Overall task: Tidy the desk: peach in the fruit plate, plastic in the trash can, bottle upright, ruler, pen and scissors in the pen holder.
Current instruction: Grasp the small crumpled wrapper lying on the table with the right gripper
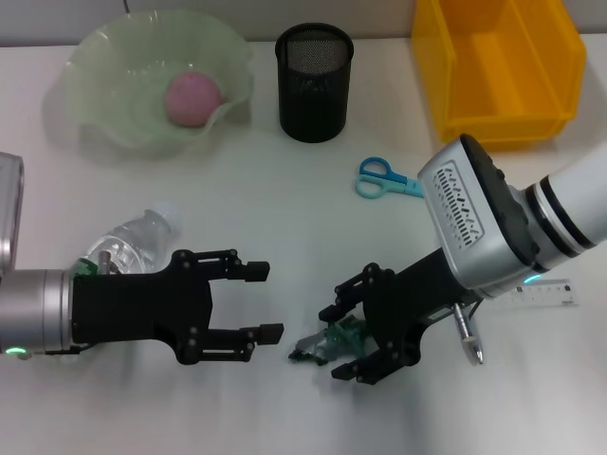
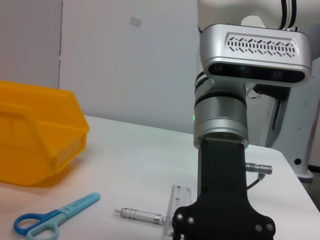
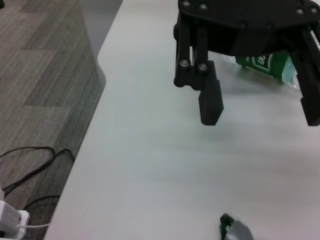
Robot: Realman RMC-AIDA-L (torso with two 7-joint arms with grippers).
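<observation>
Right gripper (image 1: 346, 334) reaching low over the white worktop (image 1: 285, 218), jaws spread partway around the plastic (image 1: 327, 343), a crumpled dark green and grey scrap lying on the surface; not yet clamping, as far as the head view shows, with one finger on the far side of the scrap and one on the near side. Left gripper (image 1: 256, 303) hovering just beside, jaws wide open and gripping nothing, pointing toward the scrap from the robot's left.

Lying behind the left arm: the bottle (image 1: 133, 239), on its side, white cap pointing away toward the fruit plate (image 1: 95, 57). Resting already inside that plate: the peach (image 1: 193, 98). Standing between plate and trash can (image 1: 493, 71): the pen holder (image 1: 314, 83), holding nothing visible. Lying flat in front of the bin: the scissors (image 1: 384, 178). Showing partly beneath the right arm: the ruler (image 1: 550, 292) and the pen (image 1: 468, 336), both on the worktop.

Deciding relation: scrap sitting directly between the right jaws, so closing appears to be the step in hand; trash can lying well apart, away from the robot and on the right arm's own side, favouring that arm for the carry. Likely risk: thin wrapper slipping out on closing.
</observation>
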